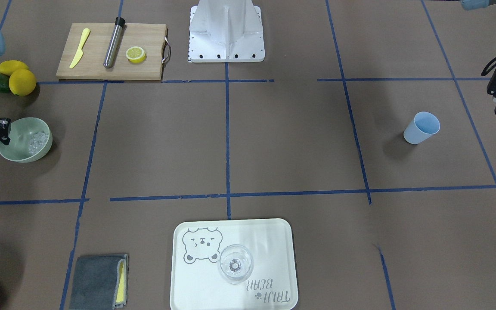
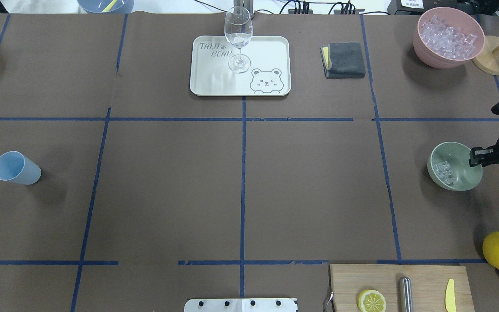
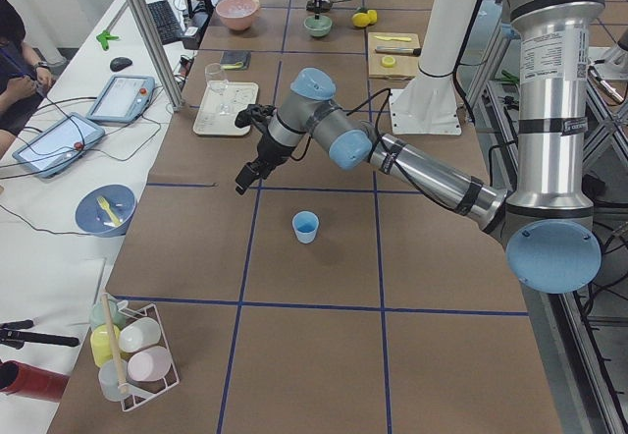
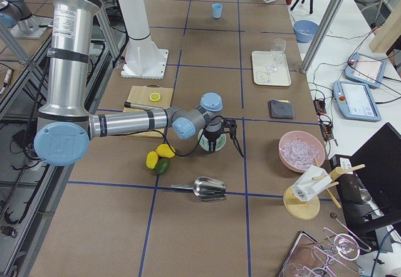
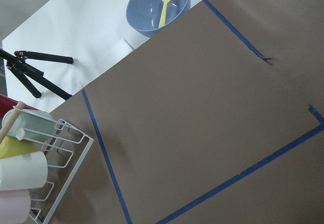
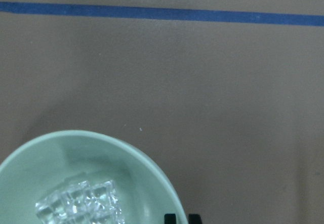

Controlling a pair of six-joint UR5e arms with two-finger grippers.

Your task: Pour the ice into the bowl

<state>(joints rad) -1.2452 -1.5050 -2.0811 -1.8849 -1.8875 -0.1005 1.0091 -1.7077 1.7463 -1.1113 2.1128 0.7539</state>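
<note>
The right gripper (image 2: 473,157), jaws narrow, is opening around the rim of the level bowl (image 2: 464,181); the ice (image 2: 443,172) lies inside, just beyond its tips. It should probably finish opening and move away

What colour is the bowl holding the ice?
Pale sage green bowl, clearest in the overhead view.

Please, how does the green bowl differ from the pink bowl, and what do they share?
Colour: the green bowl is pale sage; the pink bowl is pink. Fill: the green bowl holds a small heap of ice; the pink bowl is nearly full of cubes. Contact: the right claw is opening around the green bowl's rim; no claw is at the pink bowl. Both are round, open and hold clear ice.
</note>
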